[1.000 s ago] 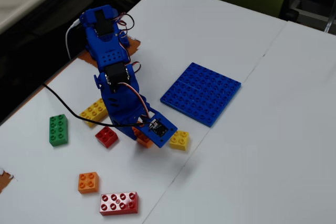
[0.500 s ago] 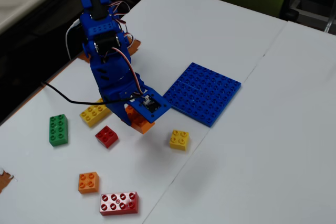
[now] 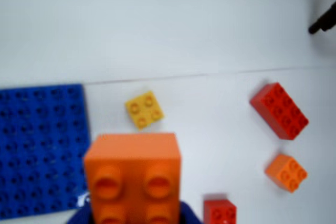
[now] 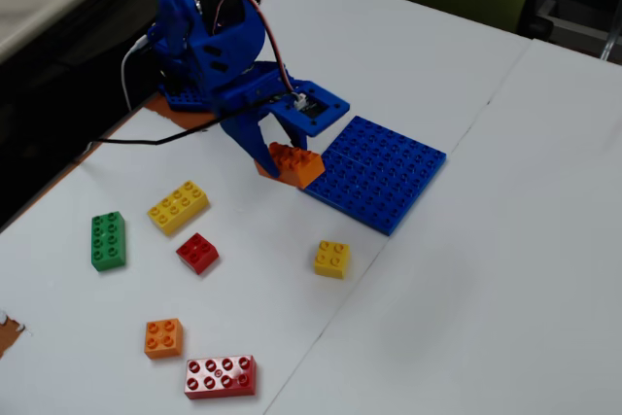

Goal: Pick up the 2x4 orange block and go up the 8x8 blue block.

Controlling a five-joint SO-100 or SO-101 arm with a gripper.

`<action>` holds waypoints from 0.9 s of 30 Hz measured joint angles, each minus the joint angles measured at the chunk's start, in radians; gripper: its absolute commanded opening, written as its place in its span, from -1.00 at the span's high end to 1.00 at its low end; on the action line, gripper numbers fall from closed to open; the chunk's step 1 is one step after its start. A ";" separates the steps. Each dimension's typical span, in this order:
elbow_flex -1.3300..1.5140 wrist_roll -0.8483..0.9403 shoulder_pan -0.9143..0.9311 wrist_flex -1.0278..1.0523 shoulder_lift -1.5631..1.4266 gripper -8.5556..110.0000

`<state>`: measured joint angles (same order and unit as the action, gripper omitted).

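hand (image 4: 277,157) clamped on 2x4 orange block (image 4: 294,163) (lifted) | beside 8x8 blue block (image 4: 379,172), plate bare

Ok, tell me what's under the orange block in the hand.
The 2x4 orange block seems lifted over bare white table, beside the 8x8 blue block. Its underside is hidden.

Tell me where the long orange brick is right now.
In the fixed view, the long orange brick sits in the gripper, right beside the left edge of the blue plate and not yet over it. The wrist view shows it bottom centre.
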<state>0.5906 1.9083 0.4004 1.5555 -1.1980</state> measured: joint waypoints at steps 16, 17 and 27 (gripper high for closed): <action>0.020 -0.253 -0.209 -0.003 -0.046 0.86; 0.020 -0.268 -0.219 -0.006 -0.046 0.86; 0.055 -0.362 -0.308 -0.035 -0.014 0.86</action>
<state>0.6458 1.5463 0.0920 1.5202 -1.2118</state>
